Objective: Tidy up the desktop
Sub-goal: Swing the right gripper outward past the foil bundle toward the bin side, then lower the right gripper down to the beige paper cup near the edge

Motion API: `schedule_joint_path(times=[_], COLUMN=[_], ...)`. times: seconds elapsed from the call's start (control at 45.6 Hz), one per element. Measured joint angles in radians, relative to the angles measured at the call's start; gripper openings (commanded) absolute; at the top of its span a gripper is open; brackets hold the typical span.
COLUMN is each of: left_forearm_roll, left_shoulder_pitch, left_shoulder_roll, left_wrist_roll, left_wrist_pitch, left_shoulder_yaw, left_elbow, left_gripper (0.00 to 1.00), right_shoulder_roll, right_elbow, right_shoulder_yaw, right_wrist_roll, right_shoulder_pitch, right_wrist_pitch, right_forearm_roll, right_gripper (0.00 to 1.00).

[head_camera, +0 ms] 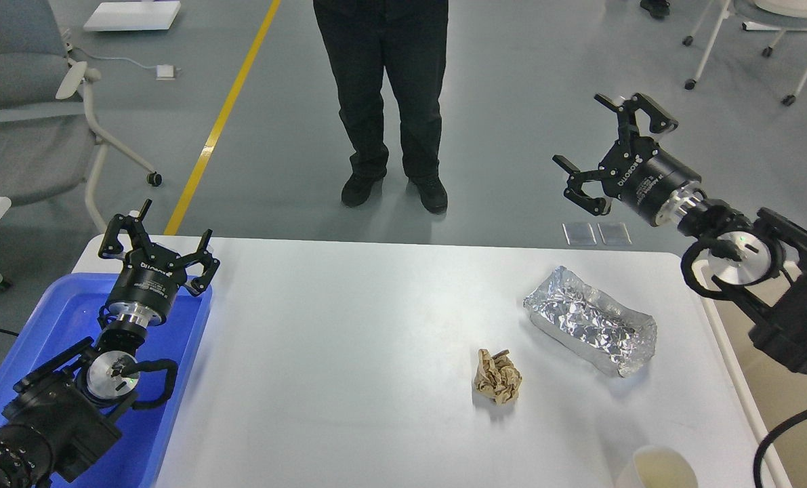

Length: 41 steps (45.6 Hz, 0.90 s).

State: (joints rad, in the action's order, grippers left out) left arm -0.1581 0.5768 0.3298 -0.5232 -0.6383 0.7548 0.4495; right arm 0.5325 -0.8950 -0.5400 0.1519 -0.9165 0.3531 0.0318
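The white desktop point(349, 339) fills the middle of the head view. On it lie a crumpled brown paper ball point(498, 376) and a crumpled silver foil packet point(588, 320), right of centre. My left gripper point(157, 234) is open and empty over the far corner of the blue tray point(57, 318). My right gripper point(610, 142) is open and empty, raised high beyond the desktop's far right edge, above and behind the foil packet.
A paper cup point(657, 468) stands at the desktop's front right edge. A beige bin point(782, 400) sits to the right of the desktop. A person point(389, 102) stands just beyond the far edge. Office chairs stand at the far left point(30, 122) and far right.
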Motion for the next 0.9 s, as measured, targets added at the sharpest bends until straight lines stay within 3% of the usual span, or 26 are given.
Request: schedule_joint_path(times=[0.438, 0.898], left_forearm_roll=[0.0, 0.0], left_shoulder_pitch=[0.0, 0.0], left_shoulder_roll=[0.0, 0.0], left_wrist_roll=[0.0, 0.0], left_wrist_pitch=[0.0, -0.001], left_shoulder_yaw=[0.0, 0.0], left_elbow=[0.0, 0.0], left_gripper=[1.0, 1.0], right_shoulder_roll=[0.295, 0.421], right_elbow=[-0.385, -0.507], right_shoulder_yaw=[0.272, 0.583], right_wrist_roll=[0.0, 0.004], right_shoulder_pitch=[-0.157, -0.307], right_wrist_pitch=[-0.007, -0.028], right_forearm_roll=[-0.198, -0.662], right_gripper=[1.0, 1.0])
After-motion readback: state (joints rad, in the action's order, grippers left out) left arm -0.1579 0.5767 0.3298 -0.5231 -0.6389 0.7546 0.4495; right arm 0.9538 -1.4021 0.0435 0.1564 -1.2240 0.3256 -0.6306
